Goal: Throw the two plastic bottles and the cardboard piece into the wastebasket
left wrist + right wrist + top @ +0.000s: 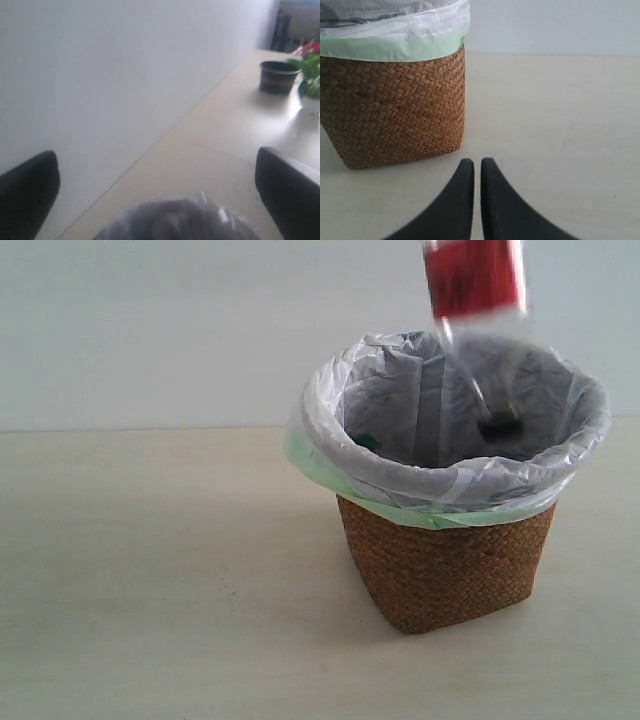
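Note:
The red-label bottle (474,280) is in mid-air, blurred, cap down over the wastebasket's (450,560) bag-lined mouth, its black cap (500,426) below the rim. No gripper touches it in the exterior view. A small green spot (366,441) shows inside the bag; the green-cap bottle is otherwise hidden. The cardboard piece is out of view. My left gripper (157,167) is open, its fingers (30,190) wide apart above a blurred grey plastic shape (175,220). My right gripper (477,165) is shut and empty, held back in front of the wastebasket.
The pale tabletop (150,570) stretches left of and in front of the basket, with a white wall (150,330) behind. In the left wrist view, a dark round pot (276,76) and a potted plant (311,80) stand far along the table.

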You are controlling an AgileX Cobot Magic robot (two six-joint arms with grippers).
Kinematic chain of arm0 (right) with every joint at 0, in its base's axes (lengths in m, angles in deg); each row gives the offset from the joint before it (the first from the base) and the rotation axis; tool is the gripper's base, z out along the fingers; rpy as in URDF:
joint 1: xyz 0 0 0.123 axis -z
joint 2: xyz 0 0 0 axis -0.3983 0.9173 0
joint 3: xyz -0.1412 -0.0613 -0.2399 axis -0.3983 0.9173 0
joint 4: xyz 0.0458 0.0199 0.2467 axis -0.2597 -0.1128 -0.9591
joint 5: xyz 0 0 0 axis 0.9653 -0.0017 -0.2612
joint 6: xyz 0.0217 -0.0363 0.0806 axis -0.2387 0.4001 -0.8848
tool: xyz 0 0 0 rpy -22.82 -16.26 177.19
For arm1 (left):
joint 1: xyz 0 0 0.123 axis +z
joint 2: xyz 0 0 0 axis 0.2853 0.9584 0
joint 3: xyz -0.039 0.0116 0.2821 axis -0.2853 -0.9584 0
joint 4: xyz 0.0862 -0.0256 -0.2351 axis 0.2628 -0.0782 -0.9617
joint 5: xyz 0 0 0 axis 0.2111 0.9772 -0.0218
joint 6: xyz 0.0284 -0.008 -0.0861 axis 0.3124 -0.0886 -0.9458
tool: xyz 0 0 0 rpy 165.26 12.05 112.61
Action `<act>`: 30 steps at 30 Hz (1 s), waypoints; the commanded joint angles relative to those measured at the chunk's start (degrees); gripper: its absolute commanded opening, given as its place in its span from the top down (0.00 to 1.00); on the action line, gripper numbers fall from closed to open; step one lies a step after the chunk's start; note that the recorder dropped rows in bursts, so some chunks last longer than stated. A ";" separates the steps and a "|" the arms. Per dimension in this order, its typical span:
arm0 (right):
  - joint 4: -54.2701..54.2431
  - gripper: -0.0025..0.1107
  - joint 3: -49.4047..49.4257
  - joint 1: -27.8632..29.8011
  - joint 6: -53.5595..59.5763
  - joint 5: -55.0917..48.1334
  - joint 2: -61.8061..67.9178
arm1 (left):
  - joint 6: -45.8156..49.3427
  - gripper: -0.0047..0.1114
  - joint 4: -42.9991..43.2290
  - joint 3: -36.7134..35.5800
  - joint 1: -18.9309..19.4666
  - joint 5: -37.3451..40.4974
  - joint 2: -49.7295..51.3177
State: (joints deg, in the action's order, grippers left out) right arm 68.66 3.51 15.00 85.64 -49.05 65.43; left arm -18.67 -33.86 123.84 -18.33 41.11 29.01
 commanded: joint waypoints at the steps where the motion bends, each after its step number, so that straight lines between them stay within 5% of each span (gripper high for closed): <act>1: 0.46 0.96 -0.06 -0.08 0.20 0.54 -0.32 | -13.69 0.04 17.81 -0.21 -0.25 2.75 1.07; 7: 0.46 0.96 -0.06 -0.08 0.20 0.54 -0.32 | -19.29 0.04 24.62 -0.21 -0.25 6.89 1.16; 9: 0.46 0.96 -0.06 -0.08 0.20 0.54 -0.32 | -19.29 0.16 28.37 -0.21 -0.25 10.29 0.79; 11: 0.46 0.96 -0.06 -0.08 0.20 0.54 -0.32 | -19.29 0.54 31.32 -0.21 -0.25 14.43 0.25; 12: 0.46 0.96 -0.06 -0.08 0.20 0.54 -0.32 | -19.13 0.89 33.23 -0.21 -0.25 17.34 -0.40; 30: 0.46 0.96 -0.06 -0.08 0.20 0.54 -0.32 | -22.70 0.89 36.36 -4.01 -0.13 23.65 -28.35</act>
State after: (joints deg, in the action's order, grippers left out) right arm 68.66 3.51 15.00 85.64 -49.05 65.43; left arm -39.65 3.03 122.48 -18.33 65.70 4.40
